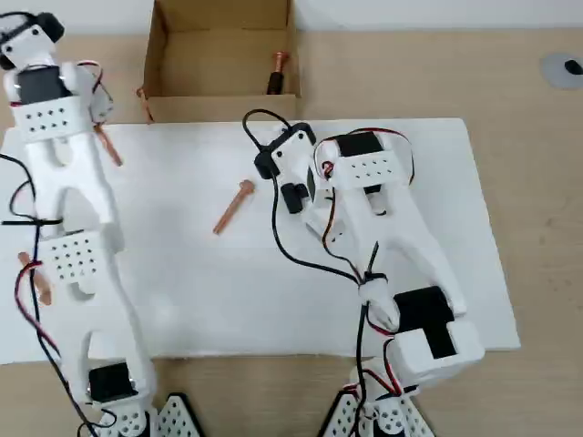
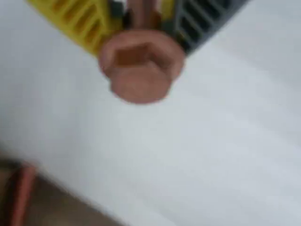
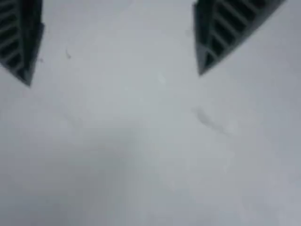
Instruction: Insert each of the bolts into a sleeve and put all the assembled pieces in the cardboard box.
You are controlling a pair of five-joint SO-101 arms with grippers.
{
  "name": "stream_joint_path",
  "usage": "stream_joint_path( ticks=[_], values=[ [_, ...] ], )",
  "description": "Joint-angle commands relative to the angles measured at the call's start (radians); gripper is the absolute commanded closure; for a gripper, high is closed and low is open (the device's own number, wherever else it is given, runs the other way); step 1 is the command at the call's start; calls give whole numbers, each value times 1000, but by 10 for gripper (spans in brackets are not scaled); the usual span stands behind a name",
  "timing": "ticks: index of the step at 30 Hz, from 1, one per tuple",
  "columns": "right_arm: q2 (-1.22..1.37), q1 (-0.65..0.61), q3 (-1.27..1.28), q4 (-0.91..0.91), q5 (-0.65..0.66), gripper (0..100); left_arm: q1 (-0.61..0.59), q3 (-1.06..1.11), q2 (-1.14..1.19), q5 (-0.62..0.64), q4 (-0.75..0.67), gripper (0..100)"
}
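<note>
My left gripper (image 2: 141,19) is shut on a copper bolt (image 2: 141,66); its hex head faces the left wrist camera between a yellow and a grey finger. From above, this held bolt (image 1: 107,146) sticks out by the left gripper (image 1: 98,127) at the white mat's (image 1: 182,273) far left corner. A loose bolt (image 1: 232,207) lies on the mat's middle. Another bolt (image 1: 36,278) lies at the mat's left edge. My right gripper (image 3: 114,76) stands open over bare mat, right of the loose bolt (image 1: 293,173). A bolt in a black sleeve (image 1: 277,73) lies in the cardboard box (image 1: 223,107).
The box stands just beyond the mat's far edge, open at the top. A copper piece (image 2: 19,197) shows on the brown table past the mat's edge. Cables trail from both arms. A grey disc (image 1: 563,69) sits at the far right.
</note>
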Motion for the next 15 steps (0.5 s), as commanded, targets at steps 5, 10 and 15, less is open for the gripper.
stream_joint_path(
  ticks=[5,10,15],
  values=[
    [44,-71,-217,-49,-107,731,11,407,-308,-325,5,997],
    [226,-166,-453,2,-172,731,63,661,-535,-319,2,991],
    [409,-183,-668,97,-239,731,61,829,-702,-270,-40,991]
  ],
)
